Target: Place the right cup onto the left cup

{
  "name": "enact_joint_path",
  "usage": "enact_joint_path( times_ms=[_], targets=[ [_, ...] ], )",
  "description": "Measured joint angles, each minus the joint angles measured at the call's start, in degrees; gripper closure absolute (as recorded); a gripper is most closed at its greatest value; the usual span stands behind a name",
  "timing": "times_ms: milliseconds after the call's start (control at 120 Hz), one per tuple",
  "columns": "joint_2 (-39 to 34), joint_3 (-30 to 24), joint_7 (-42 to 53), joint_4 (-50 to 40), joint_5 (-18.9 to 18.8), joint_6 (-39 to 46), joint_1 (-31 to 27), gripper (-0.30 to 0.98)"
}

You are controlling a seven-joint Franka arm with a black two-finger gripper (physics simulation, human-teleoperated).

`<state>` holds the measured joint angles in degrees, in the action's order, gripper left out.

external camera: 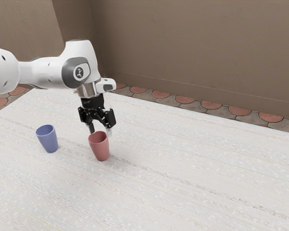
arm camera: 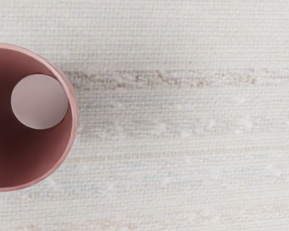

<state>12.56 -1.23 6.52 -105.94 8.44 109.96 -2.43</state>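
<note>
Two fingers [external camera: 91,128] stand wide near the red cup [external camera: 101,148]; likely light, stiff and slippery, it wants a gentle grip across its upper walls.

On your table [external camera: 192,183], the first cup [external camera: 48,140] stands toward the exterior view's left. The second cup [external camera: 101,148] stands apart from it, toward the exterior view's right of it and slightly nearer that camera. You have both mouth upward, directly on the tabletop. Beyond the far edge you find the floor [external camera: 185,99]; behind that, the wall [external camera: 192,48].
</note>
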Motion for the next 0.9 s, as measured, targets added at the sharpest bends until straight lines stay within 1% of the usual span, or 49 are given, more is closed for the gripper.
enact_joint_path(
  times_ms=[150, 325, 642, 900],
  targets=[
    [1.96, 0.0, -0.03, -0.12, 0.55, 2.25, 0.05, 0.09],
    [3.14, 0.06, -0.02, 0.82, 0.14, 3.69, 0.12, 0.09],
    [6.82, 0.15, 0.12, 3.52, -0.28, 4.57, 0.05, 0.09],
    [9.53, 0.29, 0.17, 5.44, -1.33, 4.74, -0.1, 0.09]
  ],
)
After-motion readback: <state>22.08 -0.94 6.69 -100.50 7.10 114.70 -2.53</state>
